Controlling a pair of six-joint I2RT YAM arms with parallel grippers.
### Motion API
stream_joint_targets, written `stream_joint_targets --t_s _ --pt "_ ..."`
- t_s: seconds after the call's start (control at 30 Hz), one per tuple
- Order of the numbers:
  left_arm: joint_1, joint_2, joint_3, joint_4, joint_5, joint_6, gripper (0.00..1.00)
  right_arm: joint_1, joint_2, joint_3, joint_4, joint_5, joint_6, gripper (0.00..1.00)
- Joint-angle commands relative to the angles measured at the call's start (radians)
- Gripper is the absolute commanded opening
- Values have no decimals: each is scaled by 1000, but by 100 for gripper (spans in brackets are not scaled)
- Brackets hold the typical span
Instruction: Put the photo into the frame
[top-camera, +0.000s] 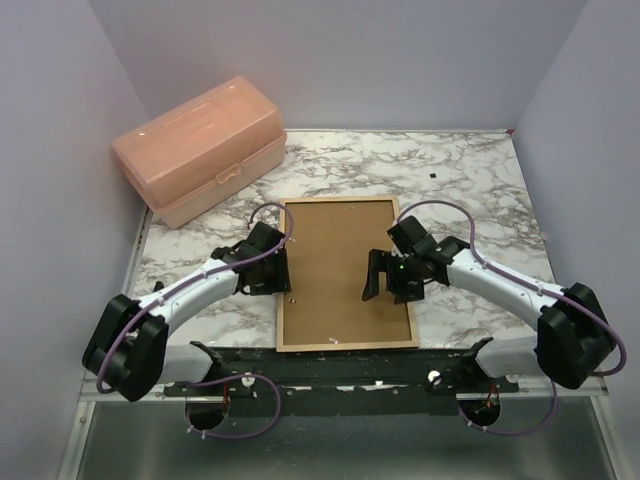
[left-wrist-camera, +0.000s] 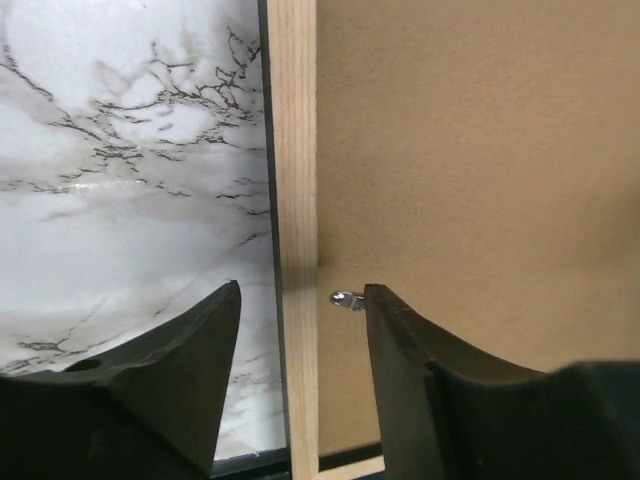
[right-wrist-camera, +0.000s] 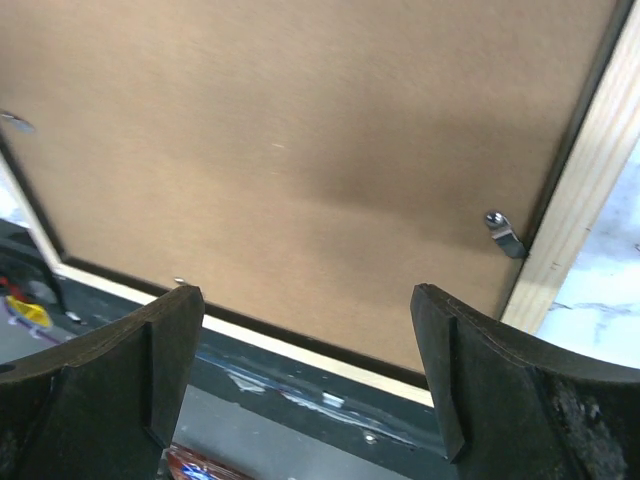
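Observation:
The frame (top-camera: 345, 344) lies back up in the middle of the marble table, its tan wood rim around the brown backing board (top-camera: 335, 260). The photo is not in view. My left gripper (top-camera: 283, 270) is open and straddles the frame's left rail (left-wrist-camera: 292, 150); its right finger is next to a small metal clip (left-wrist-camera: 346, 298). My right gripper (top-camera: 372, 278) is open and empty above the board (right-wrist-camera: 300, 140) near the frame's near right corner. Another clip (right-wrist-camera: 503, 233) sits by the right rail (right-wrist-camera: 590, 190).
A pink plastic box (top-camera: 200, 148) stands at the back left corner. Grey walls close the table on three sides. A black strip (top-camera: 340, 365) runs along the near edge just below the frame.

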Motion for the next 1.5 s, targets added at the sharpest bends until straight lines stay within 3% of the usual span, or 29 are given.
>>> stream_joint_targets --t_s 0.0,0.2,0.33,0.6,0.83,1.03,1.2,1.47 --pt "7 -133 20 -27 -19 51 60 5 -38 60 56 -13 36 94" --pt "-3 -167 23 -64 -10 62 72 -11 -25 82 72 15 38 95" --pt "-25 -148 -4 -57 -10 38 73 -67 -21 73 68 18 25 96" --pt "-53 -80 -35 -56 -16 -13 73 -134 -42 54 -37 226 1 97" --pt "-55 -46 -30 -52 -12 -19 73 -154 11 -11 -45 273 8 97" --pt "-55 -33 -37 -21 30 -19 73 -140 42 -64 11 197 17 89" --pt "-55 -20 -27 1 61 -21 73 -120 49 -107 81 102 33 74" --pt "-49 17 63 -79 2 -13 77 14 147 -51 151 64 79 70"
